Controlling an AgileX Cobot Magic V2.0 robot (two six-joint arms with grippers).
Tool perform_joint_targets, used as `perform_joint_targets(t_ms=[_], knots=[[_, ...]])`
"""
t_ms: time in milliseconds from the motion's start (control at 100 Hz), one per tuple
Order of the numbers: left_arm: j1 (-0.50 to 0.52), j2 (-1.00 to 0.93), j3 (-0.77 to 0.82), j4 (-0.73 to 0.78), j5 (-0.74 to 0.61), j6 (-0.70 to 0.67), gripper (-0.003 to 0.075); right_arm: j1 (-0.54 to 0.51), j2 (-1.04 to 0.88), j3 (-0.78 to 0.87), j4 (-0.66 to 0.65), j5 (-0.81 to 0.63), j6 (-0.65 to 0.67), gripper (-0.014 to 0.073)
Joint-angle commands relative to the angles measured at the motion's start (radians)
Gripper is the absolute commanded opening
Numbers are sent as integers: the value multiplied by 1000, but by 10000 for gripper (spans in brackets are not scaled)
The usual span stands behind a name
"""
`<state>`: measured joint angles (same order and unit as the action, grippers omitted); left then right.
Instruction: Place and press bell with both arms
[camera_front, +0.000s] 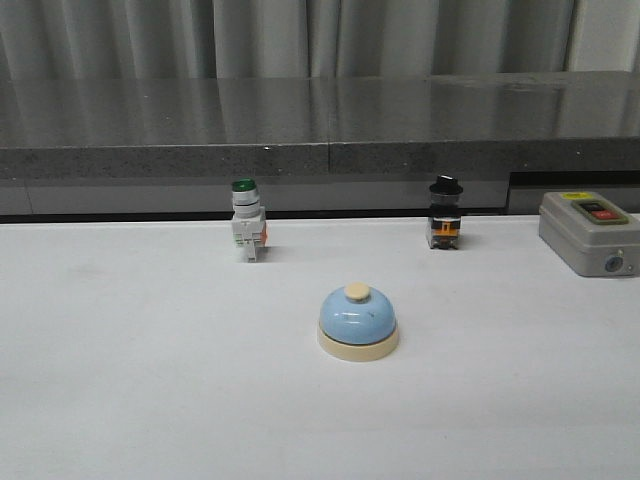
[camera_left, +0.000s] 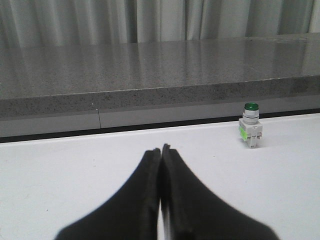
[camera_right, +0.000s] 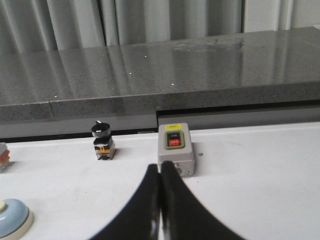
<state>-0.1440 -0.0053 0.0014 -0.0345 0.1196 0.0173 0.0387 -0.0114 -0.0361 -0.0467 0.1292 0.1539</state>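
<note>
A: Left tool (camera_left: 161, 150) closed, empty; right tool (camera_right: 160, 167) likewise. Neither shows in the front view.

B: Bell (camera_front: 358, 320) mid-worktop (camera_front: 120, 380), upright. Likely rigid, light, glossy dome slippery; grip the cream base rim.

A: Count: one bell, one green-capped switch (camera_front: 247, 232), one black-knobbed switch (camera_front: 445, 212), one grey button box (camera_front: 590, 232).

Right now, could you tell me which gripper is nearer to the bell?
Right. The right gripper, shut, has the bell close beside it in its wrist view. The left gripper, also shut, shows no bell in its wrist view, only the green switch ahead.
</note>
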Motion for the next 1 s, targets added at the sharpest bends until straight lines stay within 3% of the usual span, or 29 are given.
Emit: perform_joint_targets(t_ms=[0, 100, 990], knots=[[3, -29, 42, 0, -81, -9, -20, -5, -17, 11, 1, -161, -1, -60], [3, -29, 42, 0, -81, -9, -20, -5, -17, 50, 1, -220, -1, -60], [3, -29, 42, 0, -81, -9, -20, -5, -17, 48, 1, -205, -1, -60]])
